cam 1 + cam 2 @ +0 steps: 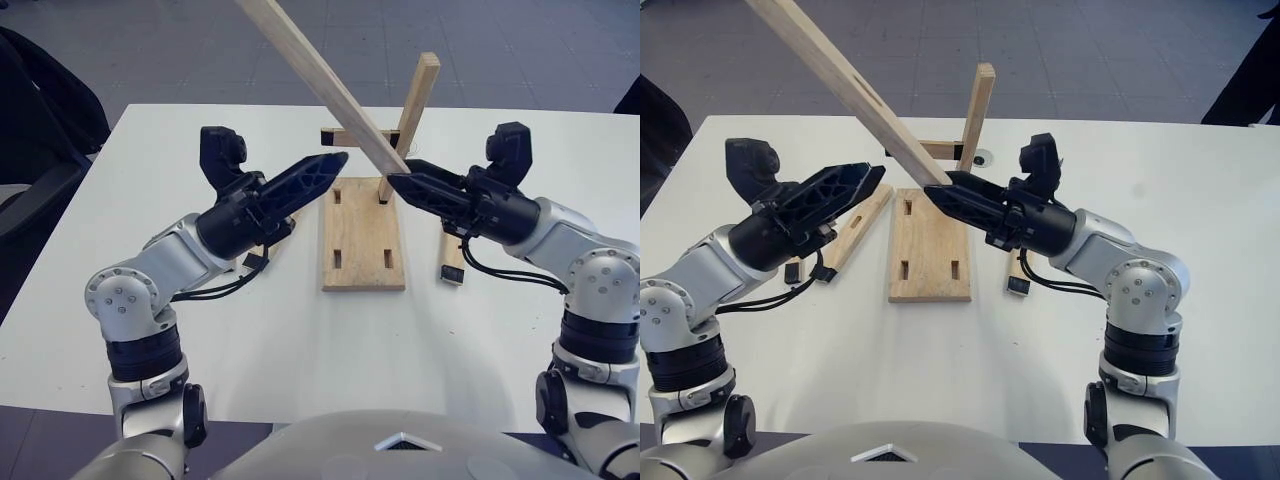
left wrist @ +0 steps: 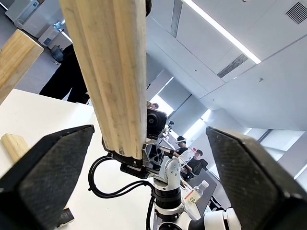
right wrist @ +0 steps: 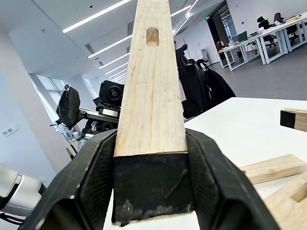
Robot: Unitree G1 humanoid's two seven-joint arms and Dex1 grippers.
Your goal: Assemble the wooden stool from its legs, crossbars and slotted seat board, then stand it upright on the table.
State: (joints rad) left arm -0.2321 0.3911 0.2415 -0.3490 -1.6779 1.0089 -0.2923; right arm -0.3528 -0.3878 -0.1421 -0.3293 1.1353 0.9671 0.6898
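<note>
We can read no text, number or brand here. A small green sign [image 3: 207, 17] hangs by the ceiling in the office behind, too small to make out. A bottle [image 2: 194, 193] on a far desk has a label, but it's blurred. Nothing else carries print we can read.

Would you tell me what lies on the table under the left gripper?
A leg lies flat there, beside the seat board. The left gripper and its arm hide part of it.
</note>
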